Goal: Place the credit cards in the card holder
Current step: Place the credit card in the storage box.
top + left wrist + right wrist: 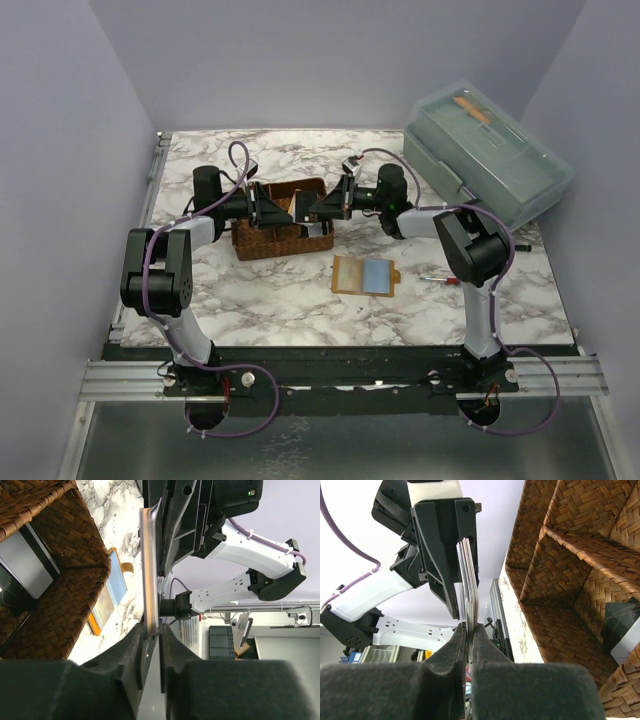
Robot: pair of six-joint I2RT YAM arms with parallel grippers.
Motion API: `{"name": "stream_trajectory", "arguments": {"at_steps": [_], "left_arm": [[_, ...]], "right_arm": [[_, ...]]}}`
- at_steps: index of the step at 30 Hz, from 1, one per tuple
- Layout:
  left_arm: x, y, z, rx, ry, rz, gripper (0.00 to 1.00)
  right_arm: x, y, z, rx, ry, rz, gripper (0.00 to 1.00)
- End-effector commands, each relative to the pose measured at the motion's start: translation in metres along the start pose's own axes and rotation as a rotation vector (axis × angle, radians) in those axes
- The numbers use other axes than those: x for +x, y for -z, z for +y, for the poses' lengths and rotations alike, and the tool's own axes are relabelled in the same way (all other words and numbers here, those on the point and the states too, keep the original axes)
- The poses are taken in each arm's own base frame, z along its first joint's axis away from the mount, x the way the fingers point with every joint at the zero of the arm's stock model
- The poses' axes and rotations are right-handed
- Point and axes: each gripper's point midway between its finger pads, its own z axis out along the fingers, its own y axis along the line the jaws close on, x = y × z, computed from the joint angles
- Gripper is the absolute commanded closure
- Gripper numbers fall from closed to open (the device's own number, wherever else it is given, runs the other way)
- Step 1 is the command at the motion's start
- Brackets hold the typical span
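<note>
Both grippers meet above the brown woven basket (270, 235) and the right one pinches one end of a stack of credit cards (303, 206). The stack is held on edge. My left gripper (293, 207) is part open around the cards (150, 570) in the left wrist view, jaws (154, 630) at the bottom. My right gripper (314, 209) is shut on the cards (471, 580), its fingertips (471, 627) tight on them. The orange-tan card holder (363, 275) lies open on the table with a pale blue card showing in it. It also shows in the left wrist view (107, 602).
The divided basket (570, 580) holds a few more cards, one grey (25, 562) and one pale (626, 647). A grey-green plastic toolbox (490, 155) stands at the back right. A small red-handled tool (440, 280) lies right of the card holder.
</note>
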Motion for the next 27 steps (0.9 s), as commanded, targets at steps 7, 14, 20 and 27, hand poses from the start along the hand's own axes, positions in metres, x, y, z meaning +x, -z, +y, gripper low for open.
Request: {"name": "stream_trajectory", "arguments": {"at_steps": [7,14,20,27], "left_arm": [[-0.006,0.005,0.003,0.016,-0.013,-0.014,0.81],[-0.006,0.005,0.005,0.011,0.000,-0.019,0.76],[-0.006,0.006,0.006,0.008,0.000,-0.025,0.89],[-0.010,0.016,0.014,-0.021,0.015,-0.080,1.00]], "right_arm": [[0.010,-0.009,0.000,-0.024,0.025,0.058,1.00],[0.011,-0.012,0.001,-0.025,0.028,0.065,1.00],[0.012,-0.012,0.000,-0.022,0.025,0.067,1.00],[0.014,-0.011,-0.009,-0.001,-0.001,0.070,0.90]]}}
